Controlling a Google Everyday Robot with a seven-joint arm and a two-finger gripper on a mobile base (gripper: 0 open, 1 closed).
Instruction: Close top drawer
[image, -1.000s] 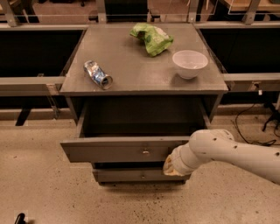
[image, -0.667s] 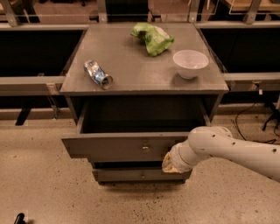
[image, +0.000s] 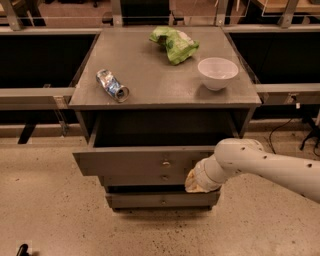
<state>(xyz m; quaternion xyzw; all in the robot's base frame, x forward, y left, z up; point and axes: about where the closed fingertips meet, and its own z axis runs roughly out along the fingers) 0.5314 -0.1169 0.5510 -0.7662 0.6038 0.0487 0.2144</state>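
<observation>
While the top drawer (image: 135, 162) is hanging open, I am resting the hand (image: 196, 181) at the near side of its right end; its grip I cannot tell.

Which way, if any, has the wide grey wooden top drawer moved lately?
Yes: top drawer slid slightly inward toward the grey cabinet top; hand at its front's right.

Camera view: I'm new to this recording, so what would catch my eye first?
The top drawer stands pulled out of the grey cabinet, and the gripper, on a white arm from the right, sits at its front's right end. On the cabinet top lie a crushed can, a green bag and a white bowl.
</observation>
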